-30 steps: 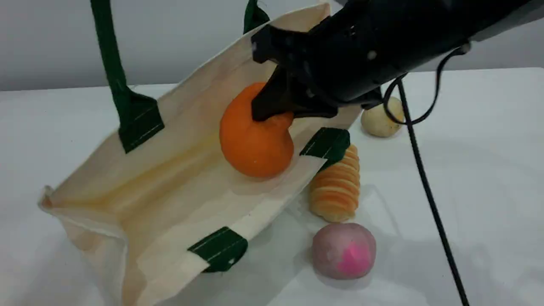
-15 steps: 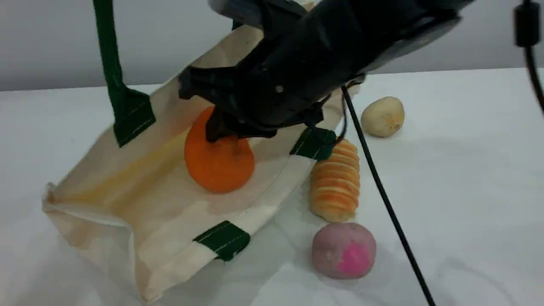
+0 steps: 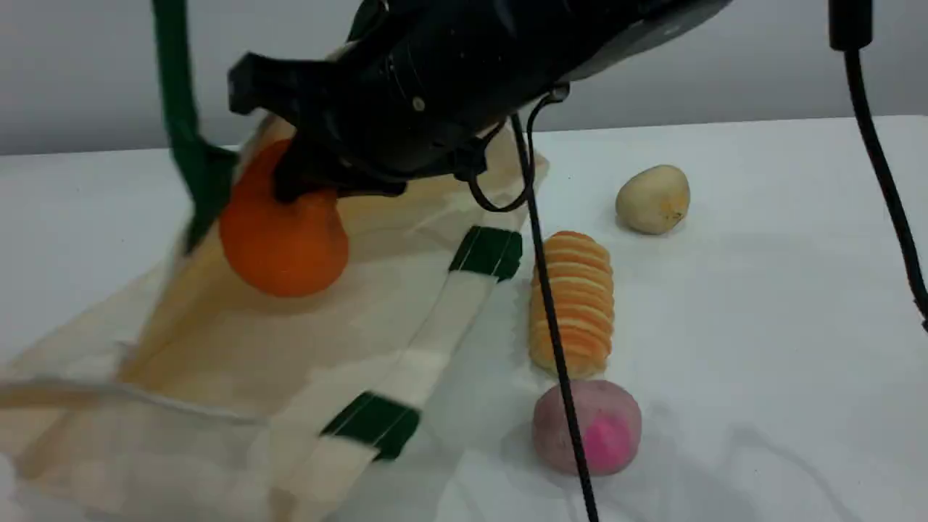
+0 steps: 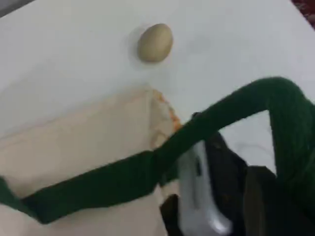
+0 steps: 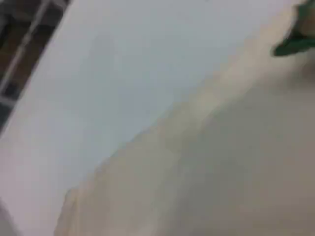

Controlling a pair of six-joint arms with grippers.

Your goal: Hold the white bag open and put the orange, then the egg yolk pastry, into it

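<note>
Scene view: right gripper (image 3: pixel 304 185) clamps the orange (image 3: pixel 283 239) over the bag's (image 3: pixel 290 348) open mouth; pastry (image 3: pixel 652 199) lies outside, well apart. Left wrist: left gripper (image 4: pixel 256 204) pinches the strap (image 4: pixel 221 118). Right wrist: only blurred cloth; released this near the rim, the orange may roll out.

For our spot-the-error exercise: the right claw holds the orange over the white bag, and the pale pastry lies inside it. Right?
No: the scene view shows the pastry on the table, outside the bag. The rest is right.
</note>
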